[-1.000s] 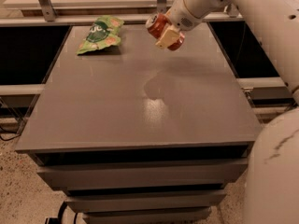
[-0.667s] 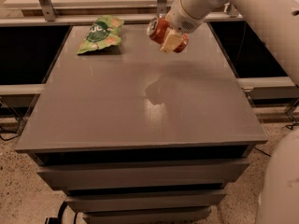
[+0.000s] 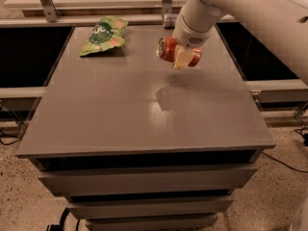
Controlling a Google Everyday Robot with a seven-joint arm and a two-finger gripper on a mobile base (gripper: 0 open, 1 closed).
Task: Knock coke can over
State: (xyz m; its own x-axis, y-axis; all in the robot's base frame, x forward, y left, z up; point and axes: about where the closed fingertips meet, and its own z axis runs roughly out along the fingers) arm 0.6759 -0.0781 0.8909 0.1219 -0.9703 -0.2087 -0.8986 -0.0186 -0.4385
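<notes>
The coke can [image 3: 167,49] is red with a silver end facing left. It lies on its side in my gripper [image 3: 182,59], just over the far middle of the grey table [image 3: 120,114]. One cream-coloured finger [image 3: 181,57] crosses the front of the can; the other finger is hidden behind it. My white arm comes down from the upper right. The can does not touch the tabletop.
A green snack bag [image 3: 104,34] lies flat at the table's far left. A silver-grey can [image 3: 169,18] stands at the far edge behind my gripper. A shelf rail with metal posts runs behind the table. Drawers sit under the tabletop.
My gripper has come down and slightly right with the coke can in it, closer to the tabletop. The snack bag has not moved.
</notes>
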